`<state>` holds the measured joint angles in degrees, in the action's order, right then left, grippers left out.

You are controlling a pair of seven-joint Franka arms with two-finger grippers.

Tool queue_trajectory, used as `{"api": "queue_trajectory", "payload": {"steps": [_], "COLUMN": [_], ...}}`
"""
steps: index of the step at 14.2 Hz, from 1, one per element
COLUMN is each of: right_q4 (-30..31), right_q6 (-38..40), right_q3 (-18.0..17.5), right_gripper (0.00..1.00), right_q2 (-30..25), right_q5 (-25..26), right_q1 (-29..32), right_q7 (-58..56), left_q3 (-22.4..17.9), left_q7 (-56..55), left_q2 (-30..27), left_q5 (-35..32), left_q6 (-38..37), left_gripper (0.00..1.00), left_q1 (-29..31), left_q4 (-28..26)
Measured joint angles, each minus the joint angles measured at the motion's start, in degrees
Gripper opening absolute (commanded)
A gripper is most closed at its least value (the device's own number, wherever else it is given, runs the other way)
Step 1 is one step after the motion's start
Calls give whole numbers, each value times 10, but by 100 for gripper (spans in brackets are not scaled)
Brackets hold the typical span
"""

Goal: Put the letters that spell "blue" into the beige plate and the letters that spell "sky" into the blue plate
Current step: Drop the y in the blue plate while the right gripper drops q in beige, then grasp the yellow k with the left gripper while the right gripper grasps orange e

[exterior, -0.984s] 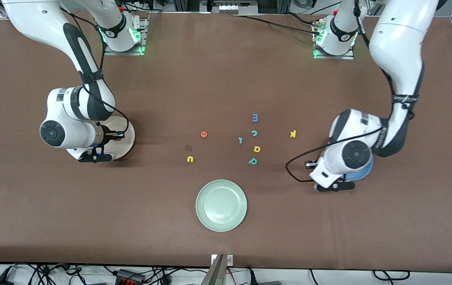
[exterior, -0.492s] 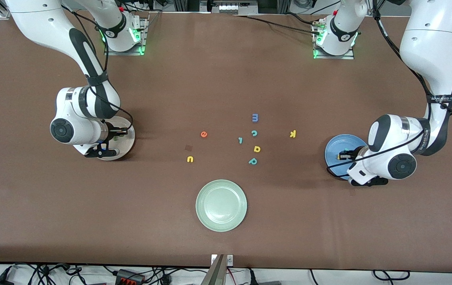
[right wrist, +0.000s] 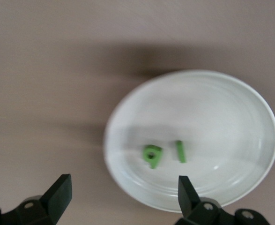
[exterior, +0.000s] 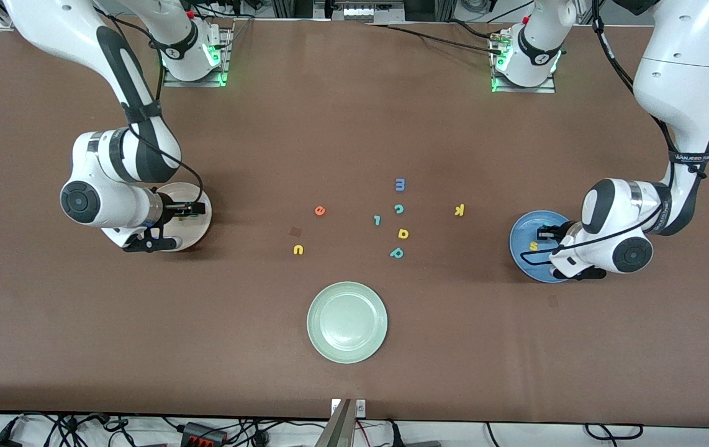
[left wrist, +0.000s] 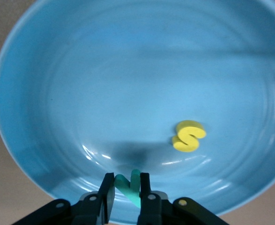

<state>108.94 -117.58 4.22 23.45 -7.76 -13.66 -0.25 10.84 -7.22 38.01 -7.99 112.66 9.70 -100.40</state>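
Note:
My left gripper (left wrist: 126, 187) hangs low over the blue plate (left wrist: 81, 84), shut on the teal "y" (left wrist: 129, 186). The yellow "s" (left wrist: 189, 136) lies in that plate (exterior: 523, 231), and it also shows from the front as the "s" (exterior: 533, 246) beside the left gripper (exterior: 544, 234). My right gripper (right wrist: 123, 192) stands open over the rim of the beige plate (right wrist: 231, 108), where the green "b" (right wrist: 152, 155) and "l" (right wrist: 180, 151) lie. On the table lie the orange "e" (exterior: 320, 210), yellow "u" (exterior: 298, 249) and yellow "k" (exterior: 460, 210). The right gripper (exterior: 187, 210) is above the beige plate (exterior: 198, 227).
Mid-table lie a purple "m" (exterior: 400, 184), teal "c" (exterior: 398, 208), teal "l"-like piece (exterior: 377, 220), yellow "a" (exterior: 403, 233) and teal "p" (exterior: 397, 252). A pale green plate (exterior: 347, 321) sits nearer the front camera. A dark spot (exterior: 295, 232) marks the cloth.
The right gripper has opened over the beige plate. The left arm swung toward its end of the table, uncovering the blue plate, and its gripper settled over it with the "y".

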Motion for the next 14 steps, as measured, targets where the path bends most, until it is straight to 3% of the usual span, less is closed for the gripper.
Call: {"api": "queue_trajectory", "payload": {"steps": [4,6,10,12,14], "right_q4": [-39,-63,-93,-94,-95], "right_q6": [-5,-7,-39,-81,-119], "right_q3": [-4,-5,-5,-6,-7], "right_gripper": [100,100,87,81,70], "right_q2": [8,27,74,95,115], "right_q5": [-1,-1,-2,-11,-30], "right_q1": [-76,-117,-176,-206,-238], "right_q7": [65,121,261,334,387], "left_q3": [14,44,147,166,172], "left_q7": [0,-21,-60,-62,-70], "left_q2": [-15,-39,-69,-69,-68], "left_q5": [0,2,2,2,2], "left_q6": [-2,-17,-34,-6,71], "left_gripper": [100,100,100,100,100], "left_q1": [2,2,-6,-14,-15], "left_q4": [4,5,0,-23,-77]}}
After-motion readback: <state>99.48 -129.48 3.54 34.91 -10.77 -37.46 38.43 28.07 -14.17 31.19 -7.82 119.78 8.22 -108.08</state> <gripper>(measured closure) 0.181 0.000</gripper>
